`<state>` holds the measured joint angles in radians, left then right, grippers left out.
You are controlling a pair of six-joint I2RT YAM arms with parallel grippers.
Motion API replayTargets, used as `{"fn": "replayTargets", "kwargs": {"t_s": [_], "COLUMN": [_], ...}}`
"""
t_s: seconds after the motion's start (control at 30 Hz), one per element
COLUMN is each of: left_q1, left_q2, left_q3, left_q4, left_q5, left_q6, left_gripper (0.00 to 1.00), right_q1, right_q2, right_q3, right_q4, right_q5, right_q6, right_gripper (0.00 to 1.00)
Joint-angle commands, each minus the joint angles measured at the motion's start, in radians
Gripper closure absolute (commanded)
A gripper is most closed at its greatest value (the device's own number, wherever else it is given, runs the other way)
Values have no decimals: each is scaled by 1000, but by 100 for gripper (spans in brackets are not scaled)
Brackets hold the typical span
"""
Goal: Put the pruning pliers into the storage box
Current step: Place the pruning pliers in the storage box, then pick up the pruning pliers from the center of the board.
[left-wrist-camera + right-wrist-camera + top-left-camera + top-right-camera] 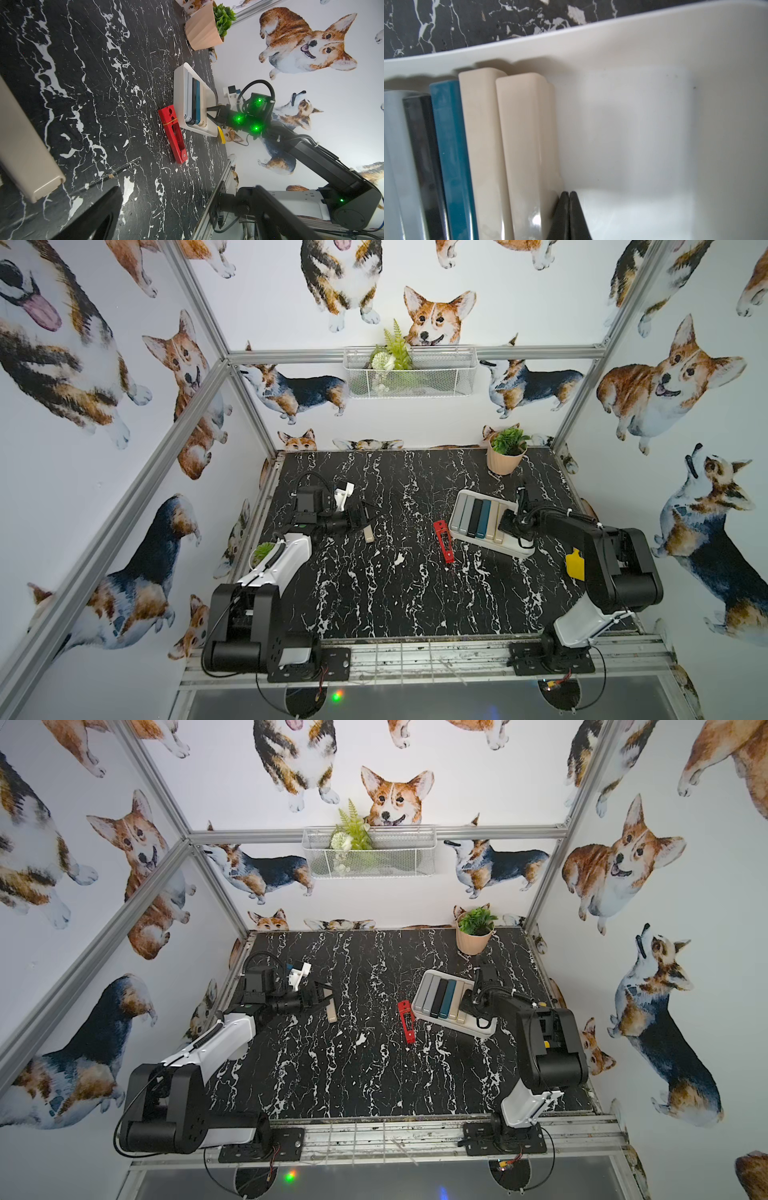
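I see the red pruning pliers (443, 542) lying lengthwise front-to-back beside the storage box (521, 551); right gripper (568, 196) clenched empty, left gripper (364, 516) open and empty.

Right arm (573, 526) hides storage box (494, 546) near end; beige pliers (27, 145) cut off at left wrist view edge.
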<state>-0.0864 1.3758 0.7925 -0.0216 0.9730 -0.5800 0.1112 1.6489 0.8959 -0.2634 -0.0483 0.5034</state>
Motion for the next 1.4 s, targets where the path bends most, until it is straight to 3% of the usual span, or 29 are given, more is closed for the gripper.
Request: {"fn": "replayTargets", "kwargs": {"t_s": [0.0, 0.37, 0.43, 0.47, 0.73, 0.93, 1.27, 1.37], "left_q1": [-1, -2, -1, -2, -1, -1, 0, 6], "left_q2": [-3, -1, -2, -3, -4, -7, -24, -17], "left_q3": [7, 10, 10, 10, 15, 20, 78, 85], "left_q4": [0, -3, -2, -3, -23, -45, -240, -232], "left_q5": [7, 7, 7, 7, -3, -11, -144, -134], "left_q6": [8, 11, 10, 12, 24, 40, 155, 146], "left_gripper": [0, 0, 0, 0, 0, 0, 0, 0], "right_q1": [1, 0, 1, 1, 1, 11, 180, 244], "right_q2": [3, -54, -66, -74, -156, -222, -217, -194], "right_q3": [4, 10, 15, 15, 14, 10, 62, 79], "right_q4": [25, -35, -56, -63, -114, -106, -103, -71], "right_q5": [-17, 47, 61, 67, 98, 24, 10, 11], "right_q6": [12, -12, -19, -22, -41, -25, 35, 68], "right_gripper": [100, 100, 84, 81, 71, 67, 61, 60]}}
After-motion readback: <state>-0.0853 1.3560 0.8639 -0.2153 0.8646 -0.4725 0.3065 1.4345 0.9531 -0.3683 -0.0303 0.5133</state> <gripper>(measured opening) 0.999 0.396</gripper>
